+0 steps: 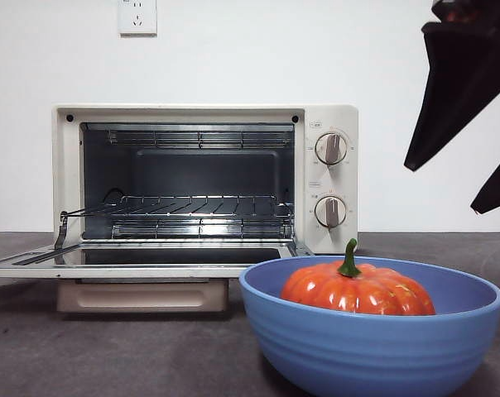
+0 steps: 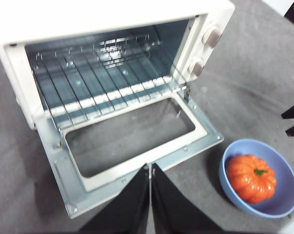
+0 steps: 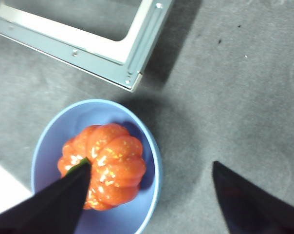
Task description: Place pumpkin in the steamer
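- Right gripper (image 3: 152, 195) — jaws wide, above the glossy orange ribbed pumpkin (image 1: 358, 289) in the blue ribbed bowl (image 1: 374, 347); an off-centre grasp could let it slip.
- Cream boxy steamer (image 1: 204, 178) at 10 o'clock from the bowl, door down — the pumpkin could catch it.
- Left gripper (image 2: 150, 168) closed, holding nothing.

A glossy orange ribbed pumpkin (image 1: 358, 289) with green stem is seen in a ribbed blue bowl (image 1: 374, 351) beside a cream-white steamer (image 1: 204, 178).

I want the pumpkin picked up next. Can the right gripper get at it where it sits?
Probably yes. The right gripper hangs open above the pumpkin, which lies uncovered in the blue bowl; nothing lies between them.
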{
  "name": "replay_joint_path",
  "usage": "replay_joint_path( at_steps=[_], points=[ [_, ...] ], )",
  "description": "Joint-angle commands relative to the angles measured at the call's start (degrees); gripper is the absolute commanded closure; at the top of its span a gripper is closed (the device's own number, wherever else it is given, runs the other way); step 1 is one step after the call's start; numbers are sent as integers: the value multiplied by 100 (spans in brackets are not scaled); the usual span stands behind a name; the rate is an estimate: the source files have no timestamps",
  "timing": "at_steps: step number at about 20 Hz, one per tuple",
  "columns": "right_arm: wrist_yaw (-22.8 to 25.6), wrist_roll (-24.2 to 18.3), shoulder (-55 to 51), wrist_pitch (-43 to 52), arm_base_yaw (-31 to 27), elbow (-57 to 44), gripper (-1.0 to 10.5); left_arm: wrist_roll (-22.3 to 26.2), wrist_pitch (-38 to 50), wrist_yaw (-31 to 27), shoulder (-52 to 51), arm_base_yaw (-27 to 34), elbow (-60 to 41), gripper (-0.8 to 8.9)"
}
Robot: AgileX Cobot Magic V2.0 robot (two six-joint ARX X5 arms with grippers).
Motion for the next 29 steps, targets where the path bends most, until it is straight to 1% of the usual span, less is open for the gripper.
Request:
replay_joint_path(
  at_steps=[1, 4, 7, 10, 13, 14, 19, 21, 25, 28, 29],
  points=[
    [356, 260, 68, 37, 308, 35, 602, 63, -33, -15, 42, -11, 24, 798],
    [964, 457, 105, 44, 702, 35, 608, 63, -46, -15, 42, -11, 24, 798],
    [1333, 669, 236, 63, 1064, 33, 642, 63, -46, -15, 42, -11, 24, 798],
    [1781, 870, 518, 77, 1469, 33, 646, 63, -48, -15, 42, -11, 24, 798],
    [2245, 960, 811, 90, 1714, 33, 680, 63, -55, -15, 42, -11, 24, 798],
    [2302, 973, 887, 107, 1753, 33, 681, 68, -66, -15, 42, -11, 24, 798],
    [2326, 1047, 1156, 350, 1779, -186, 691, 70, -87, -15, 42, -11, 24, 798],
    [2306, 1110, 1158, 459, 1779, -356, 755, 70, -85, -15, 42, -11, 24, 798],
    [2022, 1156, 1158, 656, 1779, -417, 786, 83, -83, -15, 42, -11, 24, 798],
    [1980, 1211, 1158, 660, 1779, -417, 841, 83, -85, -15, 42, -11, 24, 798],
    [1945, 1252, 1156, 660, 1779, -417, 876, 83, -85, -15, 42, -11, 24, 798]
  ],
)
